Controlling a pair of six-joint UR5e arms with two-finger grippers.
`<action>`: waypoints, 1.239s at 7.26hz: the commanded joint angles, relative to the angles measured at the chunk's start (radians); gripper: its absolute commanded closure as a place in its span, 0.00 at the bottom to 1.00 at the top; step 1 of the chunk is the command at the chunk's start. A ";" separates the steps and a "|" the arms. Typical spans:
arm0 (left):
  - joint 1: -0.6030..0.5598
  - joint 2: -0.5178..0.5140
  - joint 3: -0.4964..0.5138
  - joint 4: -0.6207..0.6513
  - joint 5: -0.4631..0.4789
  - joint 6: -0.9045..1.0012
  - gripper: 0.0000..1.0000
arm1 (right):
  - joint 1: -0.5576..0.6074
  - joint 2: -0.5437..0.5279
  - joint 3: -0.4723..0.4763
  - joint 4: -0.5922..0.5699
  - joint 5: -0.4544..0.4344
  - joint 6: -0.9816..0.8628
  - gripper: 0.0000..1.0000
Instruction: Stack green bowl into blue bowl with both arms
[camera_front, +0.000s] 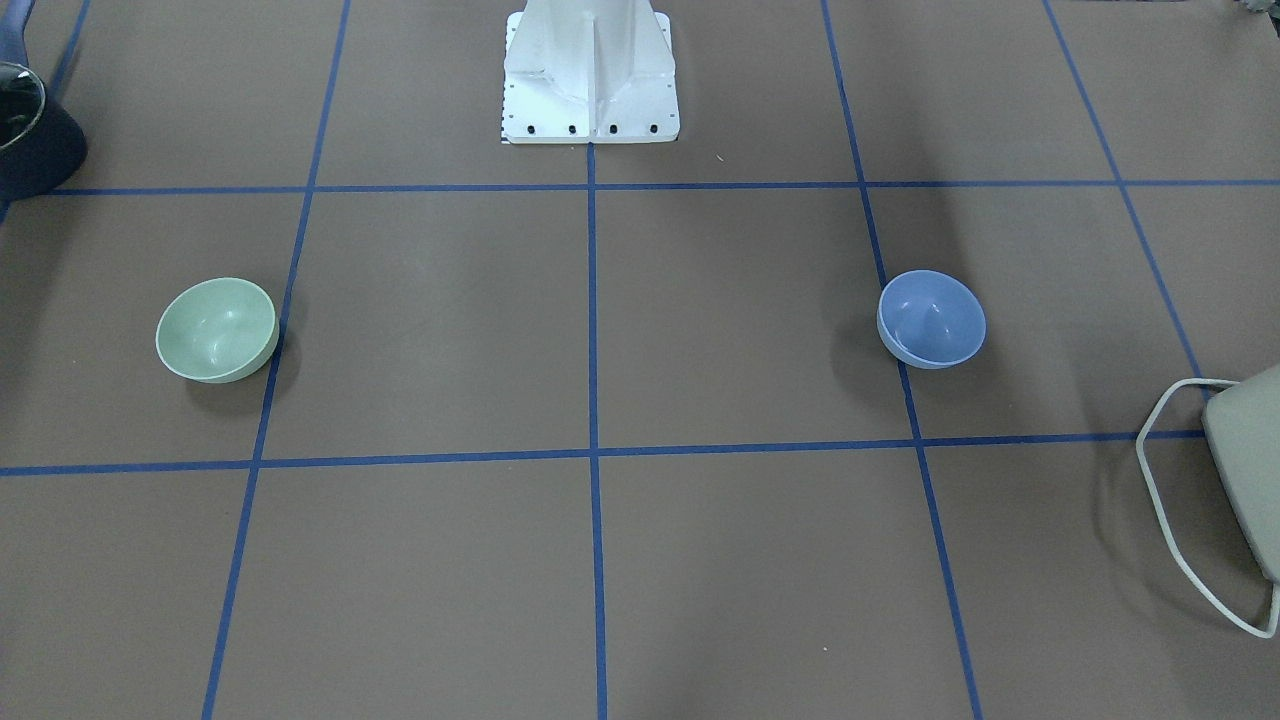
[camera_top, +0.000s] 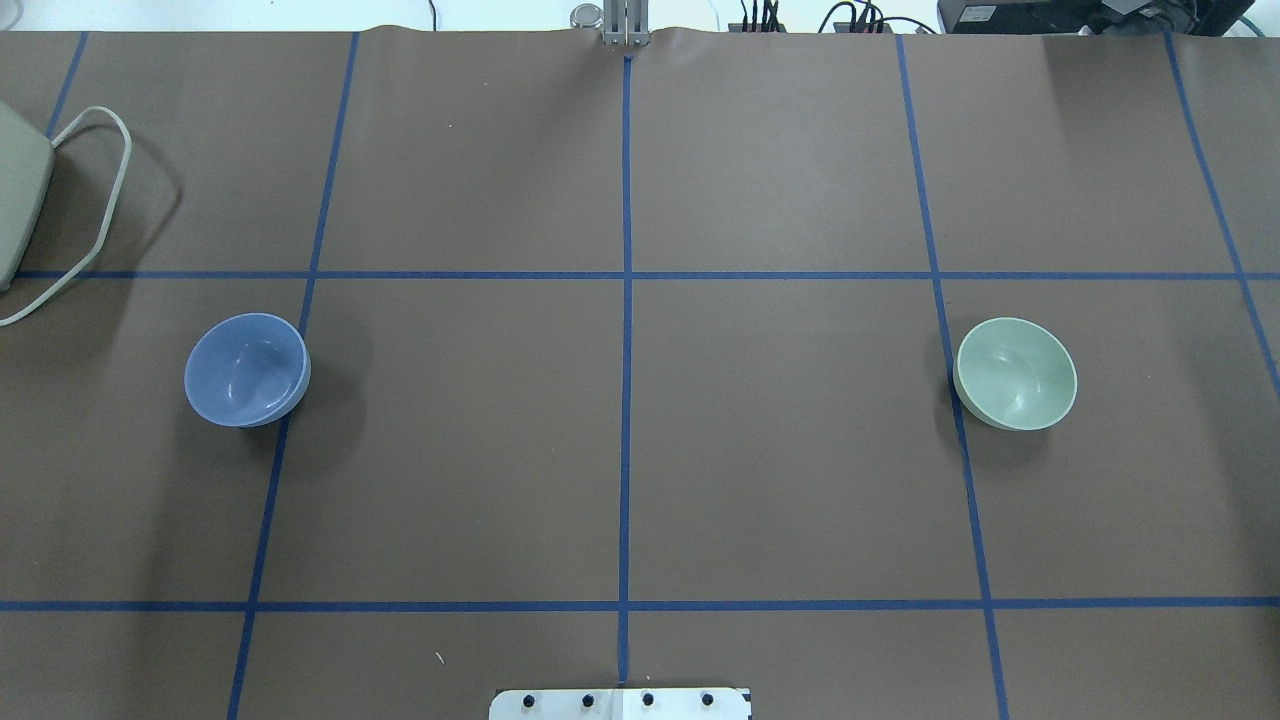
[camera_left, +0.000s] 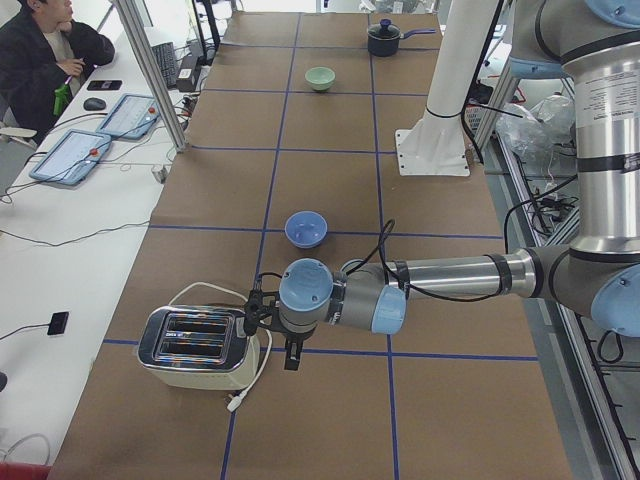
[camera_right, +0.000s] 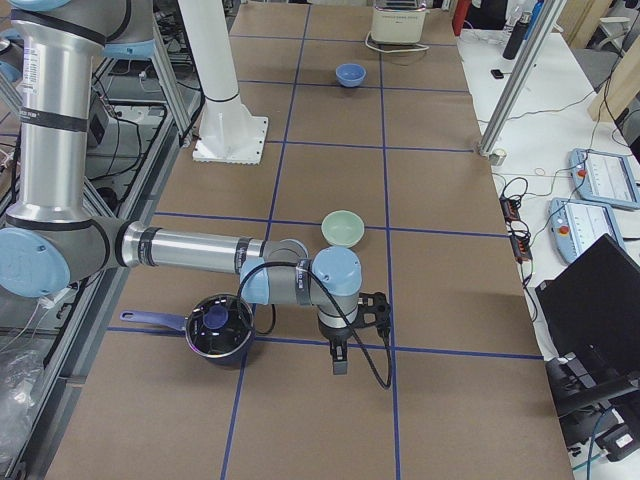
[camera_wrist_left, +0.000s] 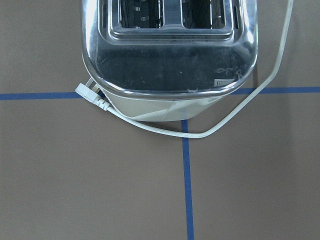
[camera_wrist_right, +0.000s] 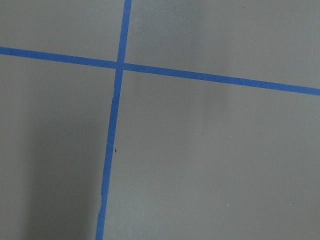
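Note:
The green bowl stands upright on the brown table, on the robot's right side. The blue bowl stands upright on the robot's left side, far from the green one. My left gripper shows only in the exterior left view, pointing down beside a toaster, short of the blue bowl. My right gripper shows only in the exterior right view, pointing down, short of the green bowl. I cannot tell whether either gripper is open or shut. Neither holds anything visible.
A chrome toaster with a white cord lies under the left wrist camera. A dark pot with a handle sits by the right arm. The white pedestal stands at the robot's edge, between the bowls. Blue tape lines grid the table.

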 joint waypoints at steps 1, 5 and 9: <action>0.000 0.001 -0.001 -0.003 0.002 0.000 0.01 | 0.000 0.000 0.001 0.000 0.002 0.000 0.00; 0.000 0.001 -0.003 -0.037 0.009 0.006 0.01 | 0.000 0.000 0.002 0.000 0.002 0.002 0.00; 0.000 -0.016 -0.011 -0.066 0.011 0.002 0.01 | 0.000 -0.002 -0.019 0.172 0.005 0.008 0.00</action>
